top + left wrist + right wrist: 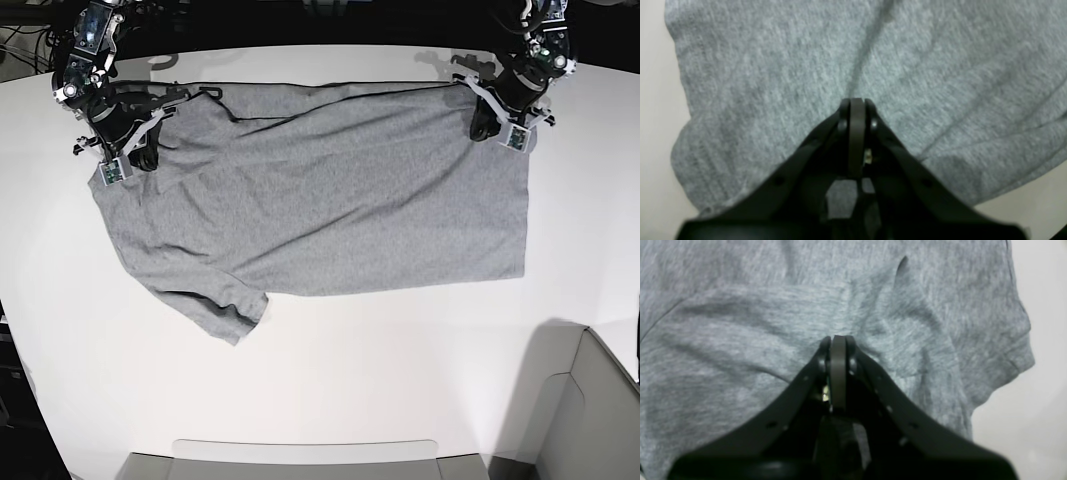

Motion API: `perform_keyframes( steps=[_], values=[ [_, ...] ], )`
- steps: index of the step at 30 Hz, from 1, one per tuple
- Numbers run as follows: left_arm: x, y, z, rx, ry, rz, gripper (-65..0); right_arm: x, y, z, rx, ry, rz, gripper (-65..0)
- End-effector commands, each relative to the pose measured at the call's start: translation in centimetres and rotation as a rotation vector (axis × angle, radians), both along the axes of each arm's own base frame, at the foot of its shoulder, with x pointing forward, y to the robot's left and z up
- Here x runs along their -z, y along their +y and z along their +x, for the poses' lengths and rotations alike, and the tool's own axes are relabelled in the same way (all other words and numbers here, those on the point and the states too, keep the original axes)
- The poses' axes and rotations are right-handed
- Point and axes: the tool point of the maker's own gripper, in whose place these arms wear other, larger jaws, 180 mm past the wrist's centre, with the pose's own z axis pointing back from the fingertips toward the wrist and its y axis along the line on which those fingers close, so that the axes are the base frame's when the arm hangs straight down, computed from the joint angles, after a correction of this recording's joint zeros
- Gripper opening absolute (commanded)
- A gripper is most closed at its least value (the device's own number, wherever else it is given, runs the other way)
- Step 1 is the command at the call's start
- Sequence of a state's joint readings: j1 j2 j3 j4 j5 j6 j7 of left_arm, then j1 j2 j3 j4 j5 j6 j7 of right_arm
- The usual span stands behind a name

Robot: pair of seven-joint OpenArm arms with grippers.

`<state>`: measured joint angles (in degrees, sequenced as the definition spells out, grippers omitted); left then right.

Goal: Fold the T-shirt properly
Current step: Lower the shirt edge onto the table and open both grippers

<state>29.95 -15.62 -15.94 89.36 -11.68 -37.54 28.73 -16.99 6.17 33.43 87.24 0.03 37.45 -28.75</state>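
The heather-grey T-shirt (330, 200) lies flat across the far half of the white table (400, 370), with one short sleeve (225, 315) pointing to the near left. No lettering shows. My left gripper (483, 130) is at the shirt's far right corner. In the left wrist view it (857, 100) is shut, with a crease in the cloth (773, 66) running from its tips. My right gripper (145, 160) is at the shirt's far left edge. In the right wrist view it (838, 337) is shut, with wrinkles in the cloth (740, 323) meeting at its tips.
A grey bin (600, 400) stands at the near right corner. A pale tray edge (300, 460) runs along the near side. Bare table shows beside the shirt's edge in both wrist views (656, 133) (1040, 406).
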Motion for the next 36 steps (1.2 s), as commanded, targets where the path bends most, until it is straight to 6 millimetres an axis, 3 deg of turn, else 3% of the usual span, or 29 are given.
perform_keyframes(
  steps=[1, 5, 9, 13, 20, 24, 28, 32, 36],
  values=[
    [3.2, 3.6, -7.3, 0.016, 0.349, 0.213, -65.0, 4.1, -0.7, -5.0, -0.06, 0.279, -0.114, -65.0],
    [1.7, 3.5, -5.5, -0.016, 0.279, 0.22, -65.0, 3.2, -0.9, -3.1, -0.056, 0.236, -0.121, -65.0],
    [0.8, 3.9, -2.7, -0.034, 0.213, 0.222, -65.0, 1.4, -2.9, -0.6, 0.017, 0.168, -0.128, -65.0],
    [0.7, 3.4, -1.6, -0.045, 0.194, 0.213, -65.0, -0.5, -4.9, 1.6, 0.1, 0.098, -0.125, -65.0],
    [-2.8, 3.6, 2.5, -0.051, 0.057, 0.244, -65.0, -3.1, -7.9, 3.6, 0.213, 0.008, -0.124, -65.0],
    [-4.4, 3.5, 3.8, -0.043, 0.002, 0.259, -65.0, -5.0, -8.1, 4.3, 0.219, -0.049, -0.142, -65.0],
    [-6.7, 3.3, 6.4, -0.04, -0.084, 0.273, -65.0, -7.4, -7.9, 5.1, 0.217, -0.116, -0.172, -65.0],
    [-7.9, 3.1, 7.1, -0.033, -0.123, 0.284, -65.0, -9.2, -7.6, 6.0, 0.216, -0.168, -0.191, -65.0],
    [-10.0, 3.0, 9.6, -0.037, -0.202, 0.29, -65.0, -11.4, -7.7, 6.4, 0.211, -0.22, -0.23, -65.0]
  ],
)
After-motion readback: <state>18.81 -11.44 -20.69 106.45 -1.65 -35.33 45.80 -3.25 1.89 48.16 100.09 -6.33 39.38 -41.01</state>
